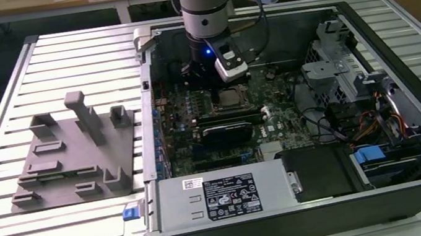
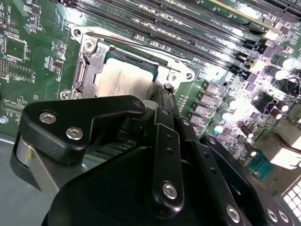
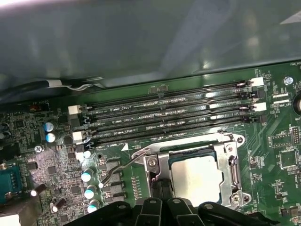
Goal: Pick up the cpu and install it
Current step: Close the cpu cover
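Tool (image 3: 161, 184) hangs low over one edge of the socket (image 3: 233, 160), looks closed up with nothing in it; the cpu (image 3: 196, 174) lies flat inside the socket frame, just beside the tool tips, contact not clear. I judge the cpu light, rigid, slick on its metal lid and fragile underneath, so take it by two opposite edges of its pale rim and keep it level. Tight room: frame walls ring the chip, the lever (image 3: 123, 165) juts out beside the socket, memory slots (image 3: 174, 117) run just beyond it, so straight up from the socket is the open way.
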